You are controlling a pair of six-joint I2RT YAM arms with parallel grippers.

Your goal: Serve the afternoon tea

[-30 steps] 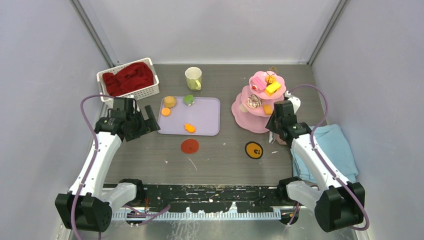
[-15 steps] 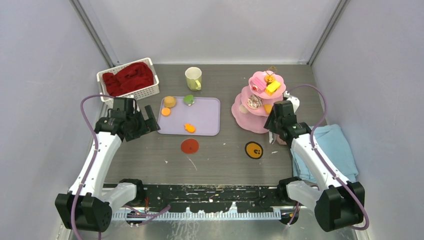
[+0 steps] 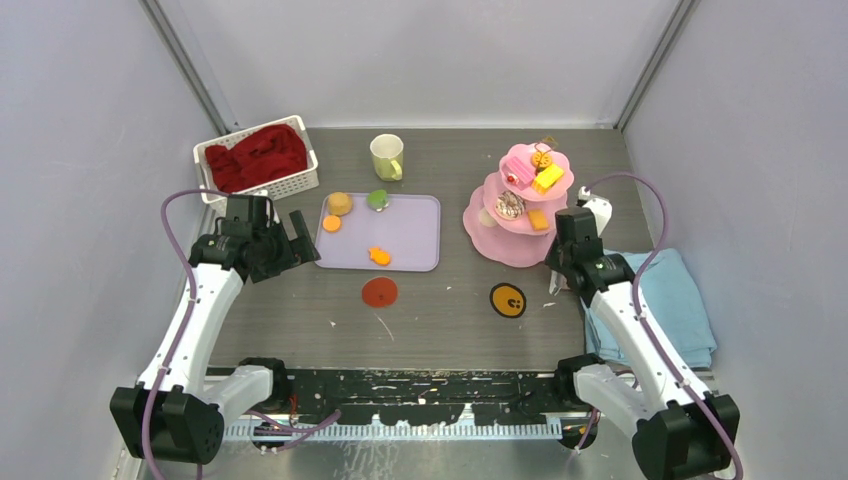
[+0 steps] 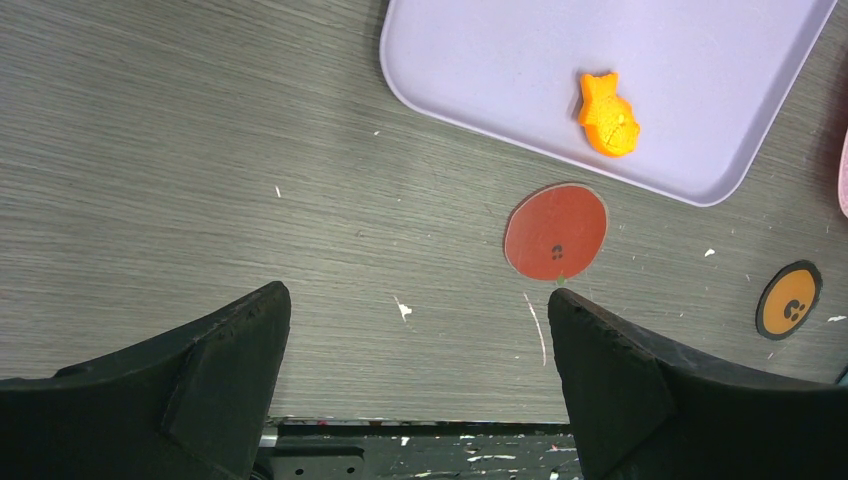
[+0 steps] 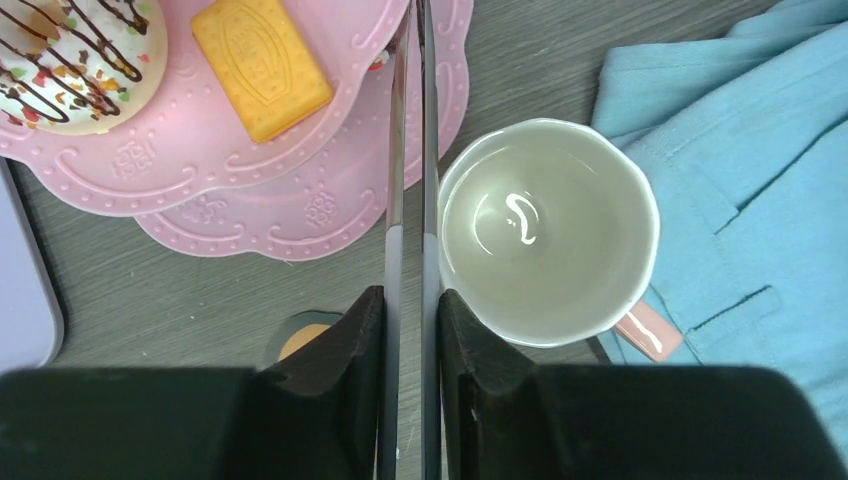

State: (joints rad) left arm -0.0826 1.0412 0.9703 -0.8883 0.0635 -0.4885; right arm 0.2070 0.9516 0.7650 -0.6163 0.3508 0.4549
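Observation:
The pink three-tier stand (image 3: 492,232) stands at the right and carries several toy sweets, among them a yellow biscuit (image 5: 262,65) and a sprinkled doughnut (image 5: 68,45) on one tier. My right gripper (image 5: 412,300) is shut on thin metal tongs (image 5: 410,150), just right of the stand; the tong tips run out of view. The pink mug (image 5: 548,230) stands empty, right beside the tongs. The pale yellow-green mug (image 3: 386,156) stands at the back. My left gripper (image 4: 420,350) is open and empty, left of the lilac tray (image 3: 410,232), which holds several pastries, among them an orange fish (image 4: 607,113).
A red coaster (image 3: 379,292) and an orange coaster (image 3: 508,300) lie on the table in front of the tray and stand. A white basket of red cloth (image 3: 258,158) is at the back left. A folded light-blue towel (image 3: 665,295) lies at the right.
My right gripper has drawn back to the right, away from the stand's middle tier, with the tongs. The left arm has not moved.

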